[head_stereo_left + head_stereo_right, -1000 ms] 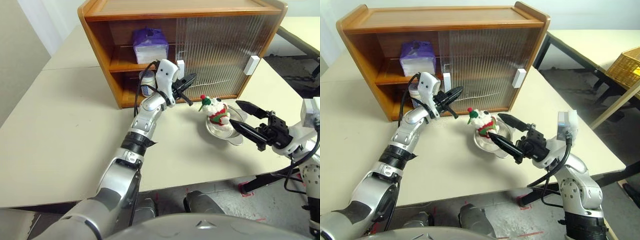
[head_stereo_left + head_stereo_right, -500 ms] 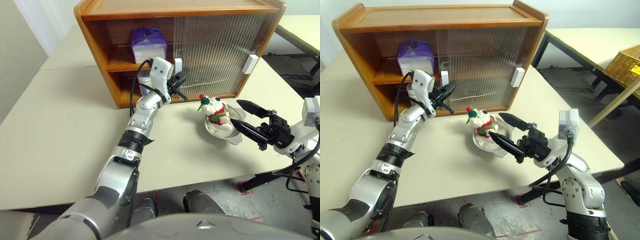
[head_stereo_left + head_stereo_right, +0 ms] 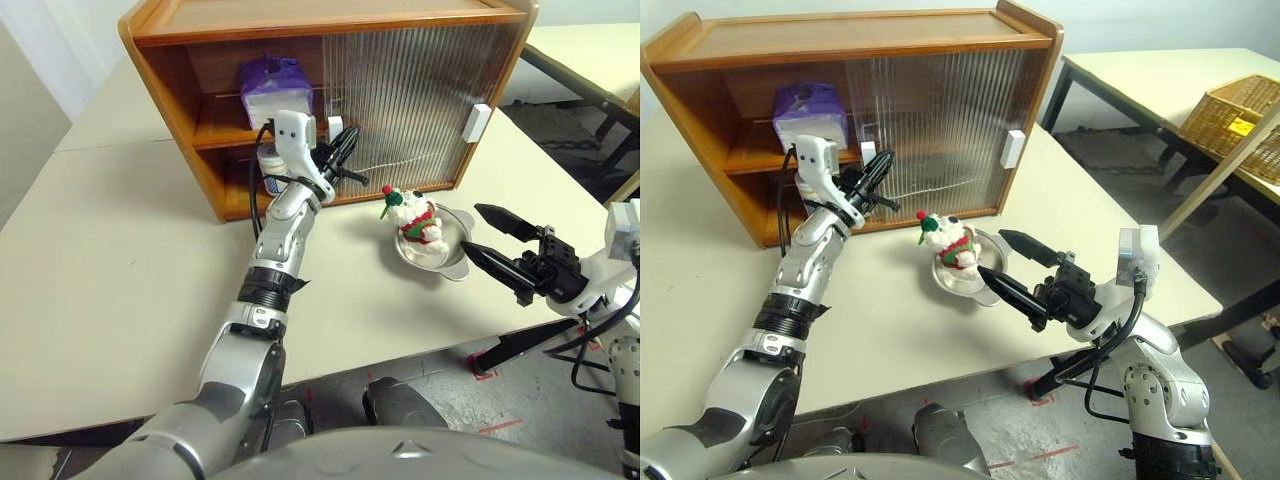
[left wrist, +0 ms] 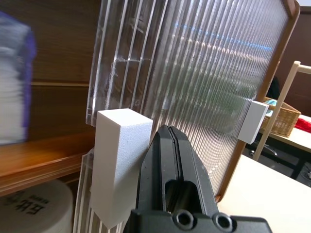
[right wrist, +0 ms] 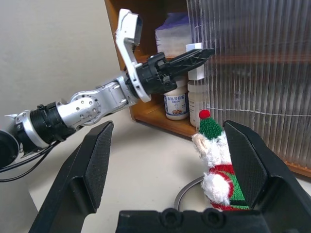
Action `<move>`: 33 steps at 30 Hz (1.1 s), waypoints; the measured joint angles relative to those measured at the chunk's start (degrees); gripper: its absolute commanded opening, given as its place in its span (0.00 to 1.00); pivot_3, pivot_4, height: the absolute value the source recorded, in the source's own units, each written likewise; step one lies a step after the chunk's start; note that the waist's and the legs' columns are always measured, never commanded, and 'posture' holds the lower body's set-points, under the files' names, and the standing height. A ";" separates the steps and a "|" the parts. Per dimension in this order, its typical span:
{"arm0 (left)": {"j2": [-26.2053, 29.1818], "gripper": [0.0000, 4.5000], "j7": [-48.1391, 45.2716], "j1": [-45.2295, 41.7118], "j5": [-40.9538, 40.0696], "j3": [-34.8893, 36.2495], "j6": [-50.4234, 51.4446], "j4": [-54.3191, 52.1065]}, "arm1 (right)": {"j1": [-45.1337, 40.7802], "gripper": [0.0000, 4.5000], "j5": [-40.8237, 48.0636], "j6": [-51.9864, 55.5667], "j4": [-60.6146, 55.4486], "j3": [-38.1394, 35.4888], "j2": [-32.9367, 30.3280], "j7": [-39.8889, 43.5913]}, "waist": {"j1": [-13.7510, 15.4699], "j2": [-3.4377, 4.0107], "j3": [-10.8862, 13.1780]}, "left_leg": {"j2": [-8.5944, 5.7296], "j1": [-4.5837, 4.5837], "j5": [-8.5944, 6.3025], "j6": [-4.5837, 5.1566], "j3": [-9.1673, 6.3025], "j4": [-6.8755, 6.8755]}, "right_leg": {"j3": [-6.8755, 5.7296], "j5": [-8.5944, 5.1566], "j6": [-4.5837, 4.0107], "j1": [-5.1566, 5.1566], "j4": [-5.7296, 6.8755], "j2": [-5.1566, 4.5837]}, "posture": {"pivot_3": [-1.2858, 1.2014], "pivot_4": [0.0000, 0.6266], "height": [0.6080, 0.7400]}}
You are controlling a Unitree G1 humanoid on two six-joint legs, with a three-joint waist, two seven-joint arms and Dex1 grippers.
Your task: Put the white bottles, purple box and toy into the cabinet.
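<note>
1. The left hand (image 3: 345, 143) has its two black fingers pressed flat together with nothing between them. It's up at the front of the big orange-brown wooden cabinet (image 3: 320, 20), with the tips right beside the small white rectangular handle (image 4: 119, 165) on the edge of the ribbed translucent sliding door (image 3: 410, 95).
2. Compared with a second ago, that hand has only edged slightly closer to the handle, having already been up at the cabinet front.
3. The soft purple-and-lavender tissue pack (image 3: 272, 88) sits on the upper shelf just beyond the left hand, long side running along the shelf.
4. Two squat white plastic jars (image 5: 177, 99) stand upright on the lower shelf below it, lids up, one partly behind the door edge.
5. The right hand (image 3: 492, 243) is spread wide and empty, and it hasn't moved. Its fingers point at the shiny steel bowl (image 3: 445, 262).
6. The fluffy white plush toy in a red-and-green outfit (image 3: 412, 216) sits upright in that bowl, green red-tipped hat pointing up and leaning towards the cabinet, just ahead of the right fingertips and not touching them.
</note>
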 measured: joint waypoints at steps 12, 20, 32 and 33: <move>3.91 0.01 1.56 3.68 -1.01 1.23 4.04 -6.81 | -2.28 1.00 -0.16 -0.56 2.19 -0.01 -0.22 1.29 | 0.09 0.02 -0.02 | 0.00 0.08 0.17 0.15 0.05 -0.01 | -0.02 0.13 -0.21 0.01 0.03 0.08 | 0.40 0.06 1.00; 7.28 0.01 1.85 5.37 -1.09 2.99 4.62 -8.48 | -2.94 1.00 -0.15 -0.62 3.88 -0.04 -1.15 2.94 | 0.44 0.03 -0.03 | 0.06 0.17 0.17 -0.37 -0.03 -0.01 | -0.05 0.25 -0.34 0.01 0.09 0.10 | 0.41 0.05 1.00; 12.24 0.01 3.75 10.48 -1.03 6.87 6.75 -15.88 | -6.75 1.00 -0.12 -0.37 7.09 0.29 -1.33 6.10 | 4.82 0.12 -0.11 | 0.10 0.14 0.27 -0.37 -0.15 -0.09 | -0.10 0.52 -0.79 -0.05 0.10 0.08 | 0.44 0.06 1.00; 12.71 0.01 3.83 10.80 -1.06 7.04 7.08 -16.43 | -7.18 1.00 -0.13 -0.36 7.36 0.34 -1.34 6.40 | 5.28 0.12 -0.11 | 0.11 0.13 0.33 -0.27 -0.17 -0.11 | -0.12 0.66 -1.05 -0.06 0.10 0.09 | 0.44 0.06 1.00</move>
